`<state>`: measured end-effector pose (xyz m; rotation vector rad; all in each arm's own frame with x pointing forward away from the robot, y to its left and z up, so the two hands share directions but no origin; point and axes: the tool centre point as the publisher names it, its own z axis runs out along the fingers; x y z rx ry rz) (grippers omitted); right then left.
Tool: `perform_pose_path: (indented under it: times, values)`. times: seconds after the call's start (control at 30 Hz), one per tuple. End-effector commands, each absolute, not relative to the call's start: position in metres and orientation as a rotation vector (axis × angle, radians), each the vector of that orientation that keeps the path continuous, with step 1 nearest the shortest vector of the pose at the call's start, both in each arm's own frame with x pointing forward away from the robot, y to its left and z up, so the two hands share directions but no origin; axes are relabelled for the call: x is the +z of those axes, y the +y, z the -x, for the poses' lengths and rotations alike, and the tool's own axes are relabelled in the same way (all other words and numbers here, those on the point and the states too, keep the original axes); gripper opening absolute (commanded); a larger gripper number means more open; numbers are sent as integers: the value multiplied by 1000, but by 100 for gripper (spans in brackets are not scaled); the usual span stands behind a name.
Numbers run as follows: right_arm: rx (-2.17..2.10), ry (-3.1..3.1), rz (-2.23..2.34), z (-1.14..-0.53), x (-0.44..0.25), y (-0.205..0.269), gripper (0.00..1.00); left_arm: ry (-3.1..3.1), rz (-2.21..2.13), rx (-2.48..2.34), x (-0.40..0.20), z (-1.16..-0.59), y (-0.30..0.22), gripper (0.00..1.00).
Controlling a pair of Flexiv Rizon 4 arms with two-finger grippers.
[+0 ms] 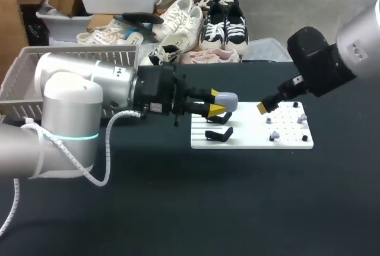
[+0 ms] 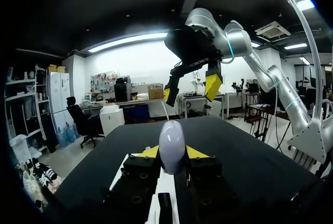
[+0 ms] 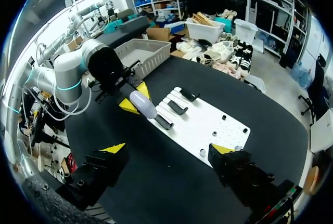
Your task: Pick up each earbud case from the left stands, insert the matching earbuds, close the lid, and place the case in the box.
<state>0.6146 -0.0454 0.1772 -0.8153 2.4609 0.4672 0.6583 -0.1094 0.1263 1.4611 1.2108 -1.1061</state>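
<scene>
Left gripper point(image 1: 217, 102): fingers clamped on both sides of lavender case point(image 1: 228, 100). Case lid closed, case lying level, held over left rear corner of board point(image 1: 249, 142). Contact with anything beneath: none. Two black stands point(image 1: 218, 133) just in front of case on board's left part. Right gripper point(image 3: 167, 149): fingers spread wide, holding nothing, hovering above board's right part, where earbuds point(image 1: 274, 135) sit. Basket point(image 1: 24, 75) at table's left rear, well apart from case.
</scene>
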Motion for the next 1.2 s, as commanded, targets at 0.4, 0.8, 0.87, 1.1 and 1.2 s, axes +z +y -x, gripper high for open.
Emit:
perform_pose_path:
  times: [0.4,0.8,0.87,1.1,1.2]
  values:
    - [444,2471,789,-615,169,-20,100,1215,-1484,-1091,125,-661,-114,0]
    - [365,2501,812,-636,156,-3,100,1215,-1484,-1091,125,-661,-114,0]
    - [364,2501,816,-638,156,-1,100,1215,-1484,-1091,125,-661,-114,0]
    - [364,2506,821,-646,152,3,100,1215,-1484,-1091,125,-661,-114,0]
    - [364,2508,821,-648,152,5,100,1215,-1484,-1091,125,-661,-114,0]
